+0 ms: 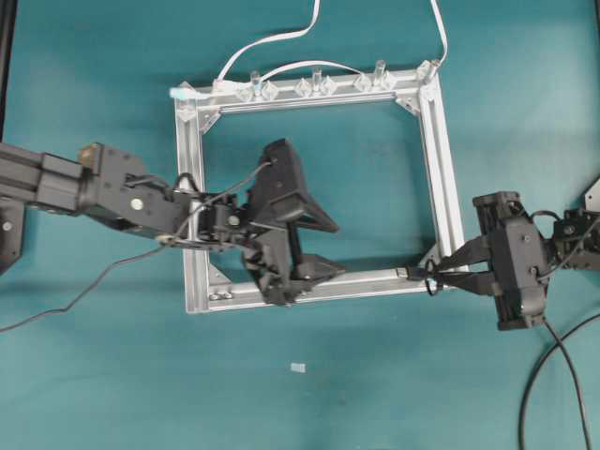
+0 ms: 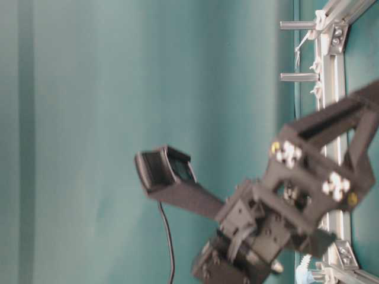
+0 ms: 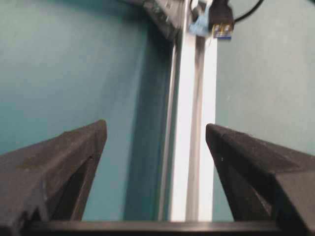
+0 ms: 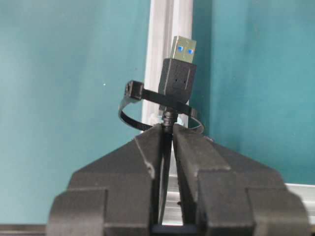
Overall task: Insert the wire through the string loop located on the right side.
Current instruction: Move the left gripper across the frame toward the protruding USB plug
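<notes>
Right gripper [image 4: 167, 129]: fingers pressed together on the wire [image 4: 168, 119] just behind its plug, at the frame's lower right corner in the overhead view.
Wire: black plug with silver tip stands up past the fingertips; the plug has passed through the string loop [image 4: 147, 105], which circles the wire right below the plug body.
String loop: thin black band, tied at the frame [image 1: 441, 178] by its lower right corner; it looks more like a cable tie than string.
Left gripper [image 1: 323, 246]: jaws spread wide, nothing between them; it hangs over the frame's bottom rail, left of the middle.
Left wrist view: the rail runs up between the two open fingers [image 3: 64, 162]; the plug [image 3: 221, 22] shows at the far end.
Table [image 1: 94, 84]: teal surface; white cables [image 1: 272, 42] lead off the frame's top rail.
</notes>
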You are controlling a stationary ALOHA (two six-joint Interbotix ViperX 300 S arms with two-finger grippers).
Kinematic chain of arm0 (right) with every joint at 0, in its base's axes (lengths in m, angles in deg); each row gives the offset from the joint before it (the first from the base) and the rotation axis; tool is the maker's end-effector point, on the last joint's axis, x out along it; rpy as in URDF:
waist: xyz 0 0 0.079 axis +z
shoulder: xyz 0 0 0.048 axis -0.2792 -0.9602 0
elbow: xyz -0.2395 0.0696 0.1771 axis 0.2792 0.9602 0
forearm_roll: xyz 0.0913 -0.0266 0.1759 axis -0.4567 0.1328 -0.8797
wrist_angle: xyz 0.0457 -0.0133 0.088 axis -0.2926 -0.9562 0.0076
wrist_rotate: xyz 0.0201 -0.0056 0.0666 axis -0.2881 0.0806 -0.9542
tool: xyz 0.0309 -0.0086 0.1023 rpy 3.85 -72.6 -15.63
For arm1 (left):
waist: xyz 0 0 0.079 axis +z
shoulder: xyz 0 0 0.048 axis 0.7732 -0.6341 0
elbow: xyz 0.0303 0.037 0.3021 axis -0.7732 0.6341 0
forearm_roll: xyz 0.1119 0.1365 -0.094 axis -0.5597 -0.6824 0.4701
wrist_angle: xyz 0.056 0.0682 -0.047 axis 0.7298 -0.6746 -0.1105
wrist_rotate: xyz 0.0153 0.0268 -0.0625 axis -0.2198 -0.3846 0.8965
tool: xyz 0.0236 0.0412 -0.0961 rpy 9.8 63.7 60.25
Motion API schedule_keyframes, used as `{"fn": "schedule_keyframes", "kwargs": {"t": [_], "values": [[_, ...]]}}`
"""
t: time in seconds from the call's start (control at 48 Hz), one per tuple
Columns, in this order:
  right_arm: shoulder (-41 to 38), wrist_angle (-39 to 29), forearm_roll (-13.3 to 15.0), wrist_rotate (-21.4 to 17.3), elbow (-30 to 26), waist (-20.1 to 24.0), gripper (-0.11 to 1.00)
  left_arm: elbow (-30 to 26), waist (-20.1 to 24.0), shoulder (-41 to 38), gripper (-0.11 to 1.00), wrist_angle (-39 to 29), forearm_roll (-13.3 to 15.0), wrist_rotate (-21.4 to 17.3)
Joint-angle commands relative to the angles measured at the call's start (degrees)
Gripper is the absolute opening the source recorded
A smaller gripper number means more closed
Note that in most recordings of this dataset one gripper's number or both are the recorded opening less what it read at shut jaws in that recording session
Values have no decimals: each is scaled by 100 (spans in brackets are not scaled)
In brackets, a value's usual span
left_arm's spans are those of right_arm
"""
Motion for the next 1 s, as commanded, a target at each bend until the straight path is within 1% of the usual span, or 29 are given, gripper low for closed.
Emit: {"fn": "schedule_keyframes", "kwargs": {"t": [0.0, 0.167, 0.291, 0.458, 0.812, 0.895, 0.979], "values": [[26, 35, 18, 9, -62, 0, 10, -308, -44, 0, 86, 9, -26, -26], [26, 53, 18, 9, -53, 0, 10, -686, -167, -246, 86, -18, -53, -114], [26, 79, 18, 9, -53, -9, 10, -958, -237, -404, 86, -176, -53, -299], [26, 79, 18, 9, -53, -9, 10, -1283, -255, -598, 86, -360, -53, -369], [26, 97, 18, 9, -53, -9, 10, -1688, -211, -958, 86, -360, -53, -378], [26, 97, 18, 9, -53, -9, 10, -1802, -202, -1037, 86, -360, -53, -422], [26, 97, 18, 9, -53, 0, 10, -1925, -193, -1090, 86, -360, -53, -563]]}}
